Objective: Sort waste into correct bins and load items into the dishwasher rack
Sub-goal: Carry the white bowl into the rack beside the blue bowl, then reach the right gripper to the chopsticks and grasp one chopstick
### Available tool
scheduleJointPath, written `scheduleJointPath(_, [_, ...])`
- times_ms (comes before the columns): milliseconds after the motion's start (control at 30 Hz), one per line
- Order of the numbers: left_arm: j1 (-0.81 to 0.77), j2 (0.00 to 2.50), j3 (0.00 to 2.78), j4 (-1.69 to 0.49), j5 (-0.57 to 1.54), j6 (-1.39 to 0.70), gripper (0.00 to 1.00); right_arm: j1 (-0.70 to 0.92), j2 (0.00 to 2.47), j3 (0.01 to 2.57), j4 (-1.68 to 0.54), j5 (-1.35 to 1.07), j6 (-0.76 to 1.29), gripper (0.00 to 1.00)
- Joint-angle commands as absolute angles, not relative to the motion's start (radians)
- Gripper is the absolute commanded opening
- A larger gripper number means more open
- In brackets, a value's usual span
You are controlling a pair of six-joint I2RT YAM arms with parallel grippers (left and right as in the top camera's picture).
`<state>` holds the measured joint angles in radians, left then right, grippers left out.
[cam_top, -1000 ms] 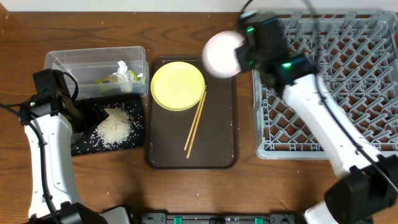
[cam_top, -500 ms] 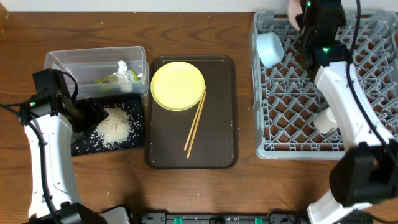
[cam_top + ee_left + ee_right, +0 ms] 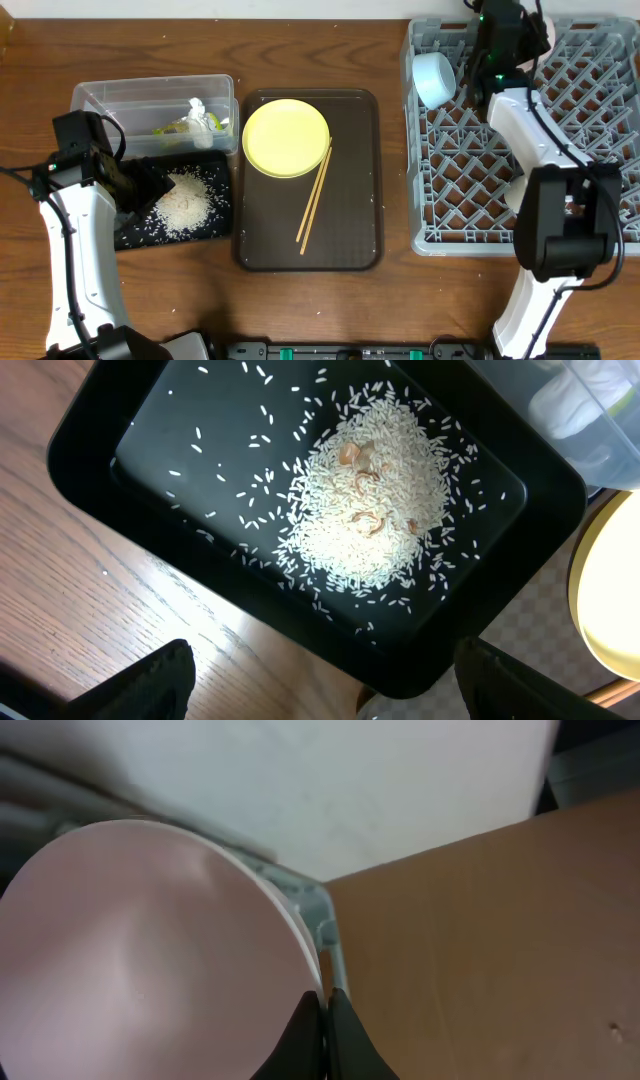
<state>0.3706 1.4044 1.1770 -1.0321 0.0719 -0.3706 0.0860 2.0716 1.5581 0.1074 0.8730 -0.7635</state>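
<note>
Pinching the white bowl (image 3: 150,960), right jaws clamp its rim.

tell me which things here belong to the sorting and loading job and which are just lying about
Job: rack, blue bowl, white bowl, cup, plate, chopsticks, tub, black tray, rice, wrapper, tissue.

Lying about: brown tray, table.

Rice (image 3: 183,203) (tan scraps atop) heaps in the black tray (image 3: 133,233); wrapper (image 3: 178,127), tissue (image 3: 200,108) in the clear tub (image 3: 110,95); yellow plate (image 3: 286,137) beside chopsticks (image 3: 314,197); blue bowl (image 3: 434,78) on edge in grey rack (image 3: 600,120), white bowl (image 3: 140,950) at its far edge.
</note>
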Motion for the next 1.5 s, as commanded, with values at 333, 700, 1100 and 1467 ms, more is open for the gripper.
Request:
scheduleJointPath(333, [0.375,1.396,1.182,-1.034,0.071,-0.384,0.86,0.113,2.101,1.561,0.059,0.928,-0.69,0.01])
scheduleJointPath(700, [0.375,1.396,1.182,-1.035,0.071,-0.384,0.85,0.184,2.1,1.562,-0.266,0.826,-0.26,0.01])
scheduleJointPath(1100, [0.375,1.396,1.182,-1.035,0.07,-0.384,0.85,0.197,1.955,1.562,-0.468,0.537,-0.036,0.24])
scheduleJointPath(1467, [0.375,1.396,1.182,-1.035,0.07,-0.384,0.87,0.257,1.781,1.562,-0.623,-0.279,0.104,0.5])
